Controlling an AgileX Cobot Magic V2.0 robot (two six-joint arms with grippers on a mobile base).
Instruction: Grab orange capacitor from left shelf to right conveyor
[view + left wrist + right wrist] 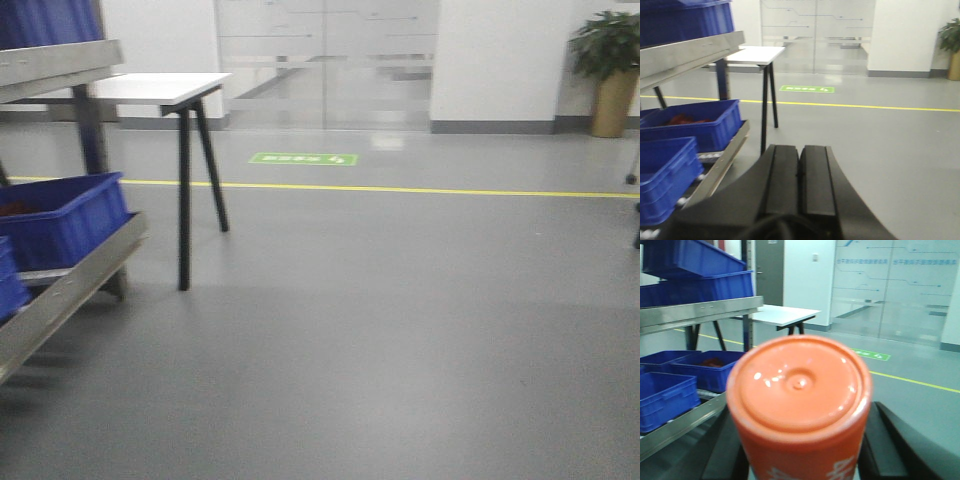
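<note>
The orange capacitor, an orange cylinder with white print, fills the right wrist view, held between my right gripper's black fingers. My left gripper is shut and empty, its two black pads pressed together, pointing over the grey floor. The left shelf of brushed steel shows at the left edge of the front view, also in the left wrist view and the right wrist view. The right conveyor is out of view. Neither gripper shows in the front view.
Blue plastic bins sit on the shelf levels. A white table with black legs stands beyond the shelf. A yellow floor line crosses the grey floor. A potted plant is at the far right.
</note>
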